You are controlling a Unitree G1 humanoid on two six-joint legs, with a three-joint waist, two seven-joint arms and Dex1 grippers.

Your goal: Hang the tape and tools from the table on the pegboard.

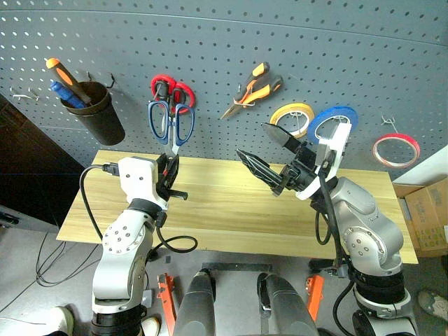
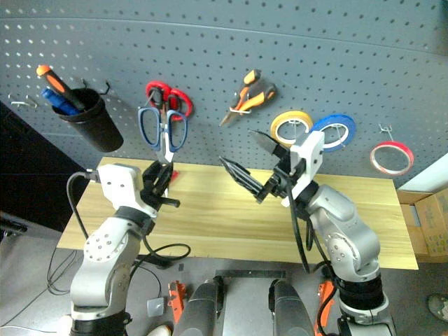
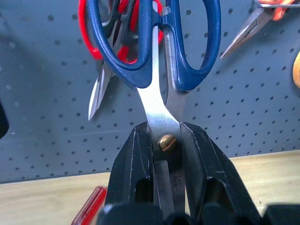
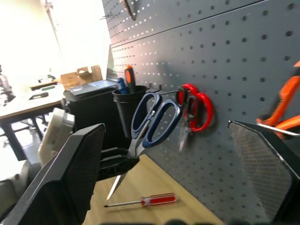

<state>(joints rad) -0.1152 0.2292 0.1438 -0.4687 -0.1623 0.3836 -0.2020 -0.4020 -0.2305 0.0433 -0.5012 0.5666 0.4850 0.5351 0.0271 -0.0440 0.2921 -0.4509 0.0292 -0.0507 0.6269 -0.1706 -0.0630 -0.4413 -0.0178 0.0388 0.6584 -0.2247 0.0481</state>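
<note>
My left gripper is shut on the blades of the scissors with dark blue loops, just by the pivot screw. The loops point up at the pegboard, overlapping the red scissors. I cannot tell whether a hook passes through them. My right gripper is open and empty above the middle of the table. The red-handled screwdriver lies on the table near the pegboard. The orange-and-black pliers and the red tape ring hang on the board.
On the pegboard hang red-looped scissors, a yellow tape roll, a blue tape roll and a black cup holding an orange-and-black screwdriver. Bare hooks sit at the far left. A cardboard box stands off the table's right end.
</note>
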